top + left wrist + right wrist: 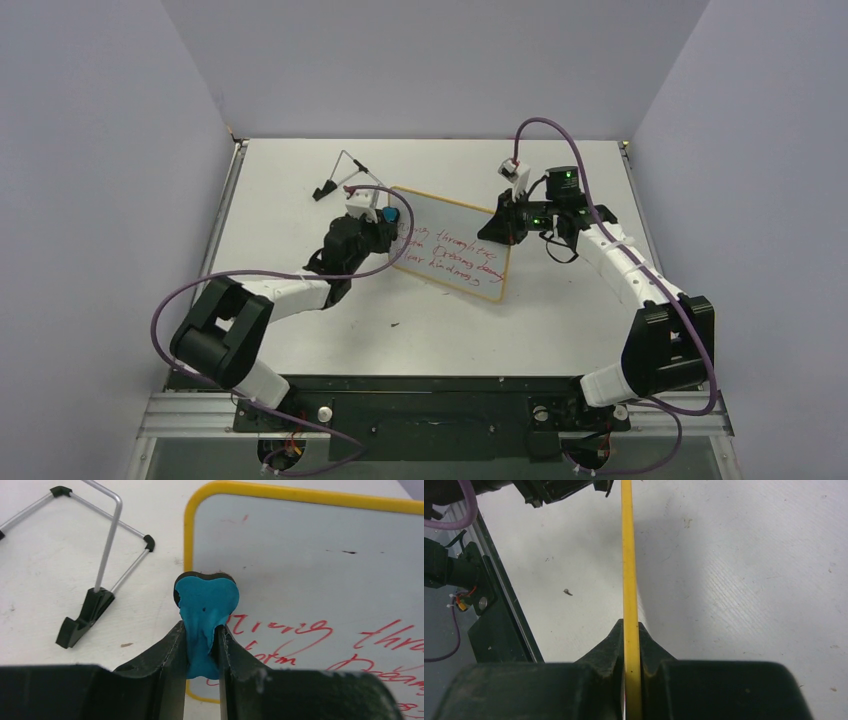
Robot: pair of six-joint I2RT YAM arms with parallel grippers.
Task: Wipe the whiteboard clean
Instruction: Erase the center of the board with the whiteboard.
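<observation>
Top external view: the whiteboard (452, 245) sits near the middle of the counter (560, 330), between my two arms and turned at an angle to the counter's edges. I cannot tell whether it lies flat or is lifted on one side.

Left wrist view: my left fingers (165, 660) stand narrow and pinch a blue eraser (206, 600) between them, the soft block squeezed in at the grip. The eraser's free end sits at the board's left rim near a rounded corner, just above the first line of red handwriting (285, 630). I cannot tell whether it presses on the surface. The part of the board beyond the eraser is blank except for faint specks, and several lines of writing cover the nearer part. A wire stand (100, 555) with black feet rests on the counter beside that corner, apart from the board.

Right wrist view: my right fingers (606, 650) are closed on the board's opposite edge, its yellow rim running straight out from between them, seen edge-on.
</observation>
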